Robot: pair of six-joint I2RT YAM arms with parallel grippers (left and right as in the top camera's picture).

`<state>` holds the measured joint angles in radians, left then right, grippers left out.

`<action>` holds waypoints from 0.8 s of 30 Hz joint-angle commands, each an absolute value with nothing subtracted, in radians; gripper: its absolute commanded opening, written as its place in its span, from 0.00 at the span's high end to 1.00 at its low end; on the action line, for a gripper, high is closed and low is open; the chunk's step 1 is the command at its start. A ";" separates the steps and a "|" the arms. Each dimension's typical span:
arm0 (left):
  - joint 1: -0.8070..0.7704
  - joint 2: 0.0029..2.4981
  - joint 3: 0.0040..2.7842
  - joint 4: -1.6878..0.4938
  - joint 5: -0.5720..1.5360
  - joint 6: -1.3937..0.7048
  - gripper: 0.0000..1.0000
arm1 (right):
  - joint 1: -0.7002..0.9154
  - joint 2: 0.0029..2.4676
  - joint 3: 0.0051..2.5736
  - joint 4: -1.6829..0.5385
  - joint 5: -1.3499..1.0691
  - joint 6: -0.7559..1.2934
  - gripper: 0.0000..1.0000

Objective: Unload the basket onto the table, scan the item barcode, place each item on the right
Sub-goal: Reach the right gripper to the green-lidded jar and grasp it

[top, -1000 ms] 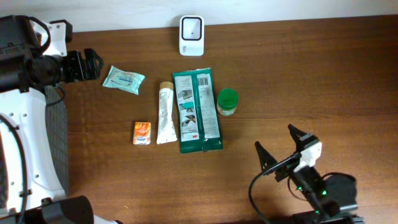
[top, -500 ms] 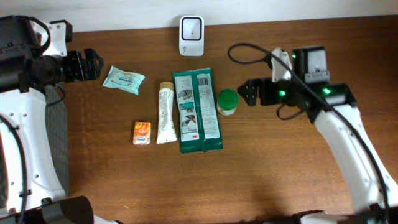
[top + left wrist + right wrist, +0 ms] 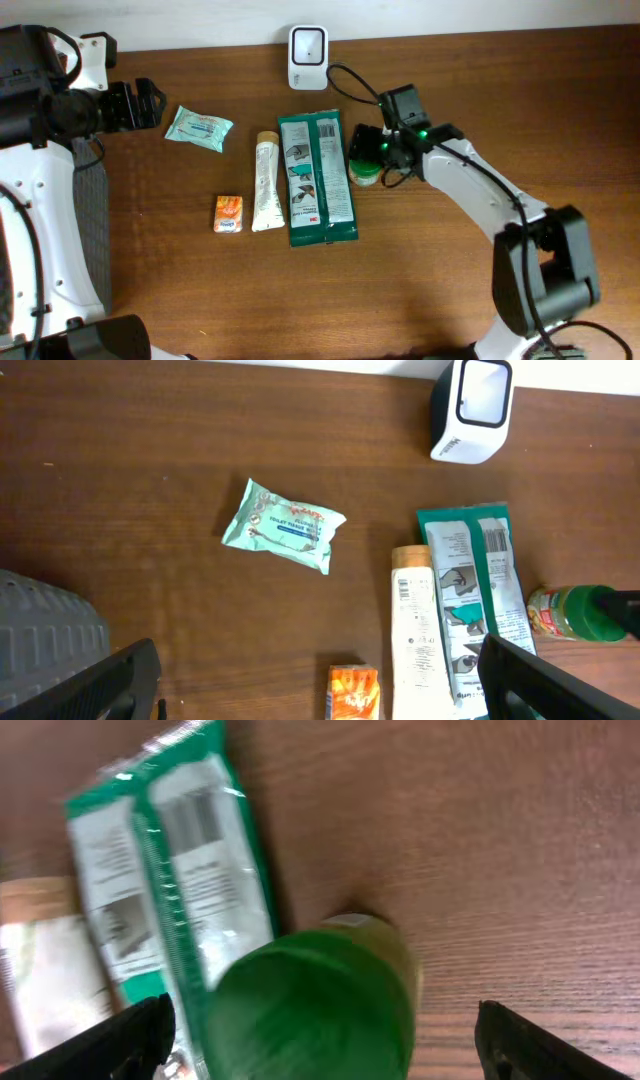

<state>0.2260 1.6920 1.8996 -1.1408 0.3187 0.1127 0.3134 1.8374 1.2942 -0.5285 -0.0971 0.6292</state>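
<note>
A small jar with a green lid (image 3: pixel 365 163) stands right of the long green packet (image 3: pixel 317 178). My right gripper (image 3: pixel 370 152) hangs over the jar, open, one finger on each side of the lid. In the right wrist view the lid (image 3: pixel 315 1005) fills the space between the fingers, with gaps on both sides; the right gripper (image 3: pixel 330 1045) is open. The white barcode scanner (image 3: pixel 308 57) stands at the table's far edge. My left gripper (image 3: pixel 140 103) stays at the far left, open and holding nothing; the left gripper (image 3: pixel 320 685) looks down on the items.
A white tube (image 3: pixel 266 182) lies left of the green packet. A small orange box (image 3: pixel 229 213) sits further left. A pale green tissue pack (image 3: pixel 198 128) lies near the left gripper. The packet's barcode (image 3: pixel 495 540) faces up.
My right arm has swung from the front right of the table to the green-lidded jar, and its open jaws now straddle the lid. The left arm has not moved.
</note>
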 commanded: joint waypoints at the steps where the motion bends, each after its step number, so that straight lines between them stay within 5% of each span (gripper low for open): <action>1: 0.230 1.677 1.912 -1.139 0.334 0.129 0.01 | 0.329 1.890 1.313 -0.520 -0.059 0.655 0.15; 7: 0.230 1.677 1.912 -1.139 0.334 0.129 0.01 | 0.327 1.879 1.317 -0.566 -0.135 0.487 0.46; 19: 0.230 1.677 1.912 -1.139 0.334 0.130 0.01 | 0.325 1.835 1.419 -0.891 -0.283 -0.733 0.46; 23: 0.230 1.677 1.912 -1.139 0.334 0.130 0.01 | 0.324 1.835 1.417 -0.891 -0.281 -0.916 0.55; 24: 0.230 1.677 1.912 -1.139 0.334 0.129 0.01 | 0.318 1.835 1.418 -0.889 -0.276 -0.905 0.32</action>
